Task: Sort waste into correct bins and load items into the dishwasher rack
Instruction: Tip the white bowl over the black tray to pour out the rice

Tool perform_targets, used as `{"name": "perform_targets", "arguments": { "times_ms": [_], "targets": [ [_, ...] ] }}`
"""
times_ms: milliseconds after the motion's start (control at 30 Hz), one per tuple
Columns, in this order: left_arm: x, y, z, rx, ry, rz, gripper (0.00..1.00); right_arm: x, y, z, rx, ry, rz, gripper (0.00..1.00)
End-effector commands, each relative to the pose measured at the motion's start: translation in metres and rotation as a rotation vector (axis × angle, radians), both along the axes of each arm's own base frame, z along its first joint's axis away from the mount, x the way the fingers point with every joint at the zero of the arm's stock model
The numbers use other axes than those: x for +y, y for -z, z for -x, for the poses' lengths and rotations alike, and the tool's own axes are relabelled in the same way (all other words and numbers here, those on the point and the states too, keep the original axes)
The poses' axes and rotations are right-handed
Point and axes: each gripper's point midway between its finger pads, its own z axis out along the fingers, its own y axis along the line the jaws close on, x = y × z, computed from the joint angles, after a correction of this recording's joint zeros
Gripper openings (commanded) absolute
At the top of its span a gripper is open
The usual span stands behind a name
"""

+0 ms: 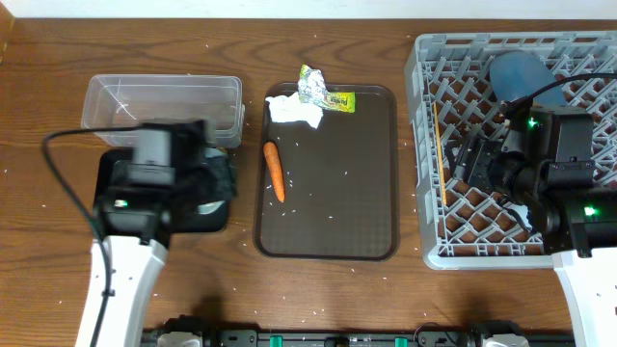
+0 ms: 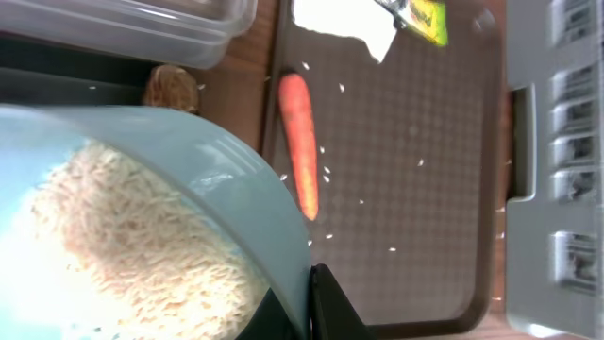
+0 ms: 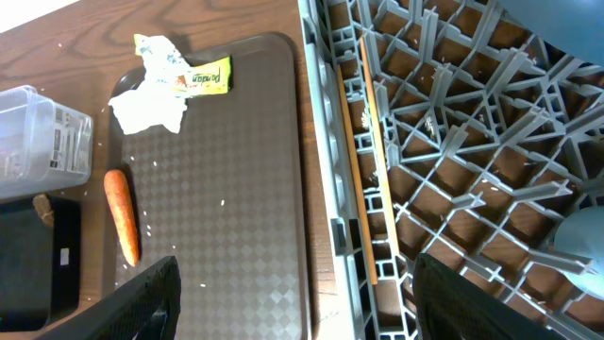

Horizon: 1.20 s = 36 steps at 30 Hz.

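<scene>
The left gripper (image 2: pixel 316 307) appeared clamped on the rim of a white bowl with a pale blue outside (image 2: pixel 217 179); two dark fingertips showed, one on each side of the rim. The bowl hung tilted above a shallow black rectangular tray (image 1: pixel 214 222), with a mound of white rice inside it. A brown food lump (image 2: pixel 170 87) lay just beyond the bowl, near a clear rectangular plastic tub (image 1: pixel 125 96).

The step in hand looked like tipping rice into the black tray; to do it well, the bowl's lip should stay over the tray's middle and the tilt should increase slowly, so grains do not scatter.

The right gripper (image 3: pixel 294 274) hung with its fingers apart and nothing between them, over a large light-grey lattice dishwasher rack (image 1: pixel 421 116); in the rack lay thin wooden sticks (image 3: pixel 368 161) and a dark blue round dish (image 1: pixel 516 72).

Between the arms sat a brown serving tray (image 1: pixel 357 193) carrying a small orange carrot-like stick (image 1: pixel 275 172), a crumpled white napkin (image 1: pixel 294 111), a yellow-green wrapper (image 1: pixel 328 94) and loose white rice grains (image 2: pixel 326 175).

The surface (image 1: pixel 48 77) was brown wood, speckled with stray grains; of the room, only a pale strip showed along the top edge.
</scene>
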Motion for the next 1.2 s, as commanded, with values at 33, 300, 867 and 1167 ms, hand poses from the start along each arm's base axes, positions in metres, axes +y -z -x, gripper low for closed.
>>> {"name": "perform_targets", "arguments": {
  "times_ms": [33,300,867,1167],
  "targets": [
    [0.004,-0.023,-0.001,-0.137,0.169,0.265,0.06,-0.002,-0.005,-0.001,-0.011,0.013,-0.010,0.72],
    [0.049,-0.040,-0.001,-0.453,0.233,0.565,0.06,-0.002,-0.005,-0.001,-0.010,0.013,-0.010,0.73],
    [0.097,0.031,-0.008,-0.519,0.106,0.707,0.06,-0.002,-0.005,0.000,-0.011,0.013,-0.010,0.72],
    [0.093,0.035,-0.005,-0.538,0.125,0.686,0.06,-0.002,-0.005,-0.001,-0.011,0.013,-0.010,0.72]
  ]
}}
